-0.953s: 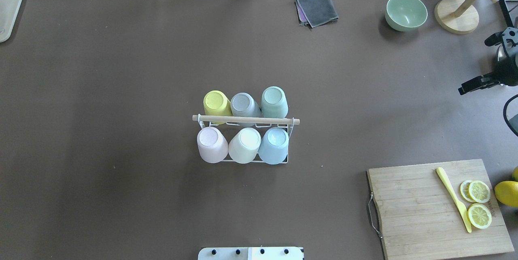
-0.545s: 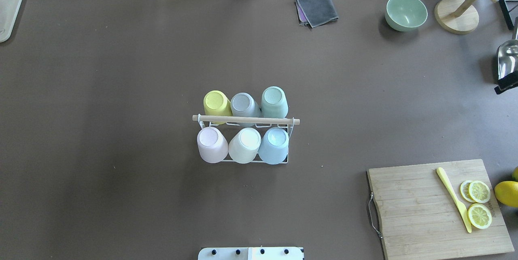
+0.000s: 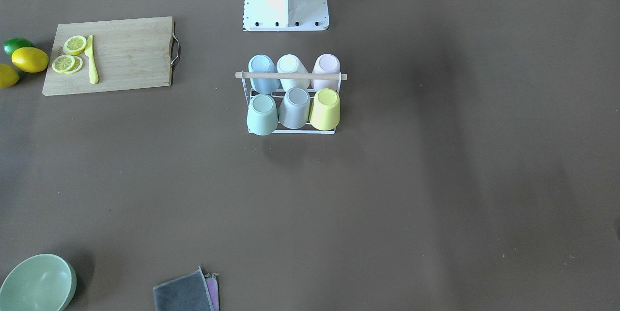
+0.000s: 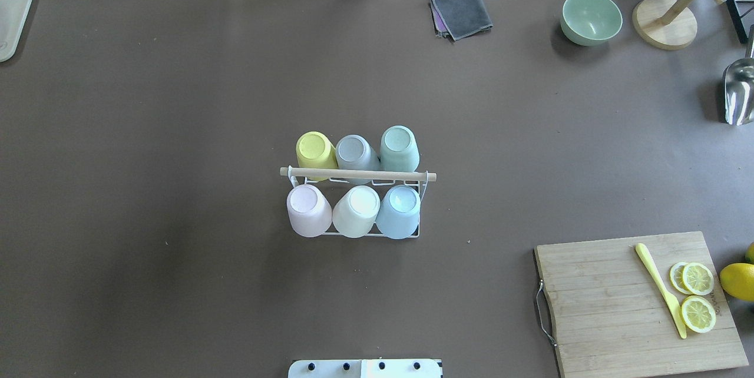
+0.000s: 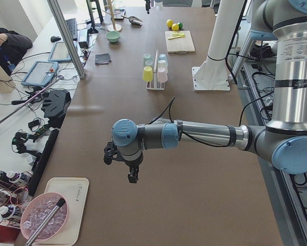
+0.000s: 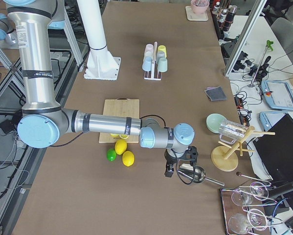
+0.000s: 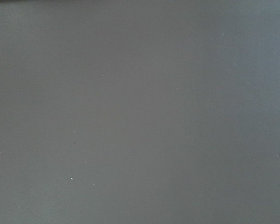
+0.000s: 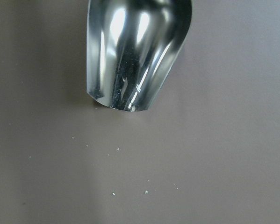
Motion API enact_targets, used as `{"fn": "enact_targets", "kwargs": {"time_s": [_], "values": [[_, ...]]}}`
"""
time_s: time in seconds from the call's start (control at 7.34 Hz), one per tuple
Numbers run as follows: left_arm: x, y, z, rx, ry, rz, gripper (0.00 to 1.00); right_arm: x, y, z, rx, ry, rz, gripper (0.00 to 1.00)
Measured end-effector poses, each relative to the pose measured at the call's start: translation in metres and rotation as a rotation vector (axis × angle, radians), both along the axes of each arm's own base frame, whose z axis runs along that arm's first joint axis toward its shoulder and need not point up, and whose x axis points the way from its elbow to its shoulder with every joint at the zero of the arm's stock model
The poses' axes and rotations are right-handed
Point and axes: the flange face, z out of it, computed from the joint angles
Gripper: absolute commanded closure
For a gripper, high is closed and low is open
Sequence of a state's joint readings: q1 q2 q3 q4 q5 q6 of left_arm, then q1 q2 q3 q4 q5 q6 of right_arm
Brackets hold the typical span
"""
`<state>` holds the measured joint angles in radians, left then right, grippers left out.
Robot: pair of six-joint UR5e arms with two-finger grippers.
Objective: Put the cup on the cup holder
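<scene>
The cup holder (image 4: 357,174), a white wire rack with a wooden rod on top, stands mid-table and also shows in the front view (image 3: 290,76). Several cups sit upside down on its pegs: yellow (image 4: 314,148), grey (image 4: 353,149) and green (image 4: 398,143) in the far row, pink (image 4: 306,204), cream (image 4: 358,206) and blue (image 4: 400,204) in the near row. My left gripper (image 5: 131,176) hangs over bare table far from the rack. My right gripper (image 6: 171,169) hovers beside a metal scoop (image 6: 195,174). I cannot tell whether either is open or shut.
A cutting board (image 4: 612,295) with lemon slices and a yellow knife lies at the near right, with lemons beside it. A green bowl (image 4: 591,16), a grey cloth (image 4: 462,12) and a wooden stand (image 4: 664,22) are at the far right. The scoop (image 4: 739,92) lies at the right edge.
My right gripper has withdrawn past the right edge of the overhead view, leaving the scoop uncovered. The rack and cups have not moved.
</scene>
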<state>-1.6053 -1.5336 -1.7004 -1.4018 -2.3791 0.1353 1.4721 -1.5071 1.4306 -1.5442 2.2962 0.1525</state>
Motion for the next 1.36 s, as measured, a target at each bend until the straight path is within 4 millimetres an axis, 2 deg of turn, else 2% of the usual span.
{"fn": "enact_targets", "kwargs": {"time_s": [0.41,1.36], "values": [[-0.001,0.005,0.004,-0.006,-0.008,0.000,0.02,0.034,0.007,0.004,-0.002,-0.005,0.024,0.00],[0.000,0.005,0.005,-0.007,-0.009,0.001,0.02,0.057,0.011,-0.002,0.063,0.015,-0.003,0.00]]}}
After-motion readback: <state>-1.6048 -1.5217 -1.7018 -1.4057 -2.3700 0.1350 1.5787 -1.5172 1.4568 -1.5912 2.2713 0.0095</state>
